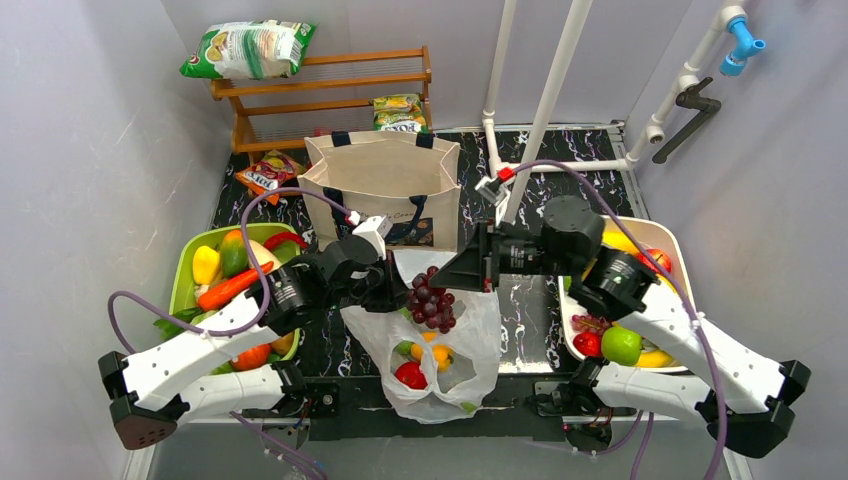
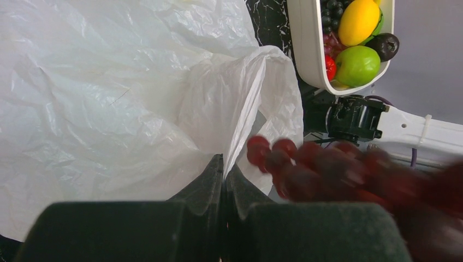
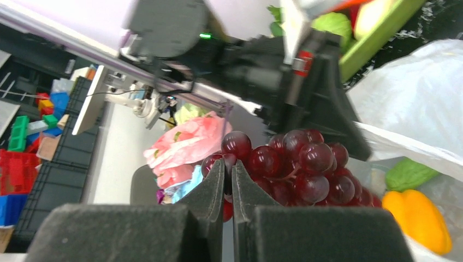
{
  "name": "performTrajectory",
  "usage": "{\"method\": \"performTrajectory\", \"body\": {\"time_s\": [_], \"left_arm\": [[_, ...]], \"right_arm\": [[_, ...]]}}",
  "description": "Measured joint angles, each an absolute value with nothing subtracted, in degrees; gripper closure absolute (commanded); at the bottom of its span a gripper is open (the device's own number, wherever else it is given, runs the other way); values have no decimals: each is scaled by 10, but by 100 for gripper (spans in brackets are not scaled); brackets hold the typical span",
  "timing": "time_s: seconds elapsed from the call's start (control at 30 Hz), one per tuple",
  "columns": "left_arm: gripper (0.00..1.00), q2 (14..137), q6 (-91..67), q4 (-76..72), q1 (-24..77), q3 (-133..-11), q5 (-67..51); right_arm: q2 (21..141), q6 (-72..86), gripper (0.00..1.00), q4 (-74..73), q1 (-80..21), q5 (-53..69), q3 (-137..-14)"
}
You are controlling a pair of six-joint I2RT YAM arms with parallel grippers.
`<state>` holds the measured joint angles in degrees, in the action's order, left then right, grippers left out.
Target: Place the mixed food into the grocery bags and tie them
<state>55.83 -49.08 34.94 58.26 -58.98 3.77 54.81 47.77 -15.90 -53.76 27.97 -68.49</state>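
1. The left gripper [image 2: 224, 164] has its jaws squeezed together, with a fold of the white plastic bag [image 1: 440, 385] pinched between them. It's holding the bag's rim up on the left side.
2. The right gripper [image 3: 229, 168] is closed just as tight, clamped on the bunch of red grapes [image 1: 431, 298]. The exact bit it's gripping is hidden behind the fingers.
3. From the top view, the grapes hang right over the bag's open mouth, between the two grippers.
4. Already inside the bag are a yellow pepper [image 3: 417, 218] plus something red and something green.
5. The canvas tote [image 1: 385, 185] stands upright just behind the bag, with its mouth open.
6. The green tray [image 1: 183, 285] on the left and the white tray [image 2: 308, 49] on the right are both loaded with produce, including a green apple [image 2: 357, 65].
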Motion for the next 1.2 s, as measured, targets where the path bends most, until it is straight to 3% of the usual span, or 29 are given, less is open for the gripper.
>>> {"method": "performTrajectory", "body": {"time_s": [0.23, 0.57, 0.6, 0.63, 0.7, 0.87, 1.2], "left_arm": [[100, 530, -495, 349, 583, -585, 41], [100, 512, -501, 349, 583, -573, 41], [100, 511, -501, 348, 583, -572, 41], [100, 510, -502, 348, 583, -571, 41], [100, 509, -502, 348, 583, -570, 41], [100, 509, -502, 348, 583, -570, 41], [100, 509, -502, 348, 583, -570, 42]], "right_arm": [[587, 436, 99, -130, -538, 256, -571], [623, 400, 99, -145, -538, 228, -561], [623, 399, 91, -151, -538, 223, -561], [623, 398, 74, -156, -538, 216, -561], [623, 399, 29, -167, -538, 201, -561], [622, 401, 19, -179, -539, 175, -562], [615, 389, 15, -263, -552, 154, -636]]}}
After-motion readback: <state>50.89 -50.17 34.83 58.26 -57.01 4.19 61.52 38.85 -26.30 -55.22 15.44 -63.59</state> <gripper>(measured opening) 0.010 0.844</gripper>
